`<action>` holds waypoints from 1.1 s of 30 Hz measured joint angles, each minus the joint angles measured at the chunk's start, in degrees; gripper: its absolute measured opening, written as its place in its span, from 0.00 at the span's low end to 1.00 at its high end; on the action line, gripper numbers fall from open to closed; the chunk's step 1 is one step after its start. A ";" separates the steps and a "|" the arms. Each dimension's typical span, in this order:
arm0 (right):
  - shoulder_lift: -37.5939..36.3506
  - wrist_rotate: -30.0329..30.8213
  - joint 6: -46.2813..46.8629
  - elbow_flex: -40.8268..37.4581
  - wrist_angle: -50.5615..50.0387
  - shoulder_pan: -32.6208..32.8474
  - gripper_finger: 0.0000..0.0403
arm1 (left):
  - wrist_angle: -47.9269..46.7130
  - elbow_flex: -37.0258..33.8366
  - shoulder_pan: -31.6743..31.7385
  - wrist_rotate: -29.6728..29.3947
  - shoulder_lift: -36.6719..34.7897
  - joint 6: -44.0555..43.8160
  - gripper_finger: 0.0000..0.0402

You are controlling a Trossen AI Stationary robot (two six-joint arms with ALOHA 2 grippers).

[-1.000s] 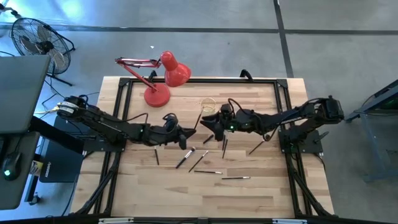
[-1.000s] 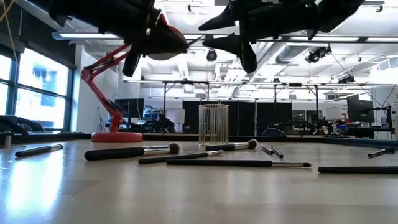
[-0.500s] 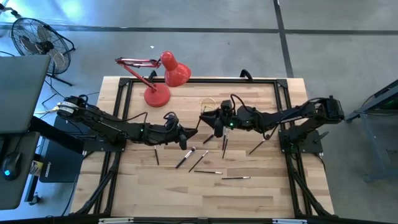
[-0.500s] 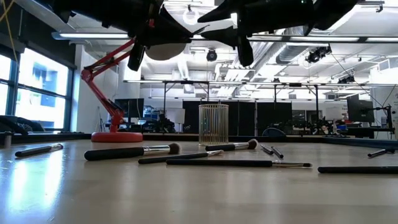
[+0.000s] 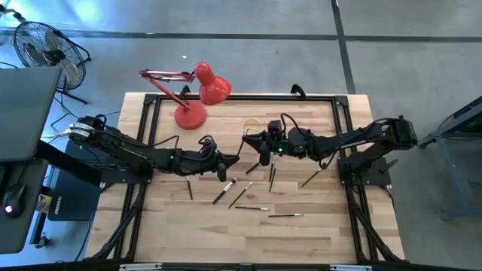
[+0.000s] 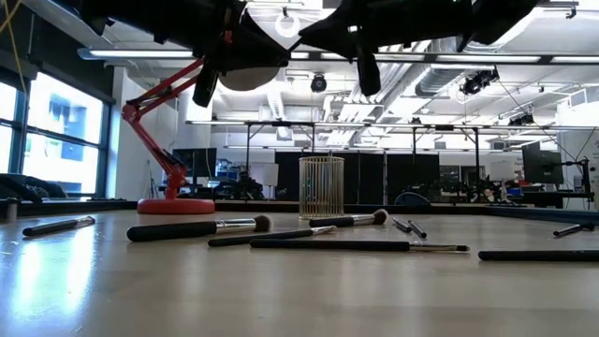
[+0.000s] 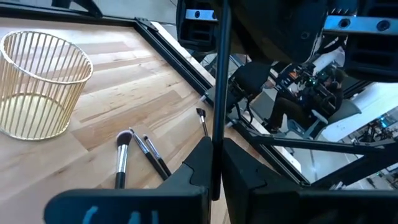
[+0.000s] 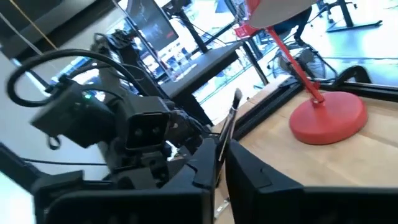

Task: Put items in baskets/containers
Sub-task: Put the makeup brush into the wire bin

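High view: left gripper (image 5: 223,167) and right gripper (image 5: 263,154) mid-table, near each other; brushes (image 5: 242,194) scattered below them; cup (image 5: 251,126) just above right gripper.

Low view: cup (image 6: 321,187) upright behind brushes (image 6: 198,227); lamp (image 6: 173,150) left.

Left wrist: fingers (image 7: 245,175) clamped on brush (image 7: 219,87).

Right wrist: fingers (image 8: 252,171) pinch brush (image 8: 227,126).

wood table (image 5: 316,233) | brushes (image 5: 225,192) | wire cup (image 5: 251,126) | red lamp (image 5: 190,114)
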 joint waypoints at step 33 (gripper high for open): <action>-1.65 -2.54 -8.28 -0.11 -9.50 -5.41 0.04 | -7.84 0.04 -0.02 0.47 -5.36 1.36 0.25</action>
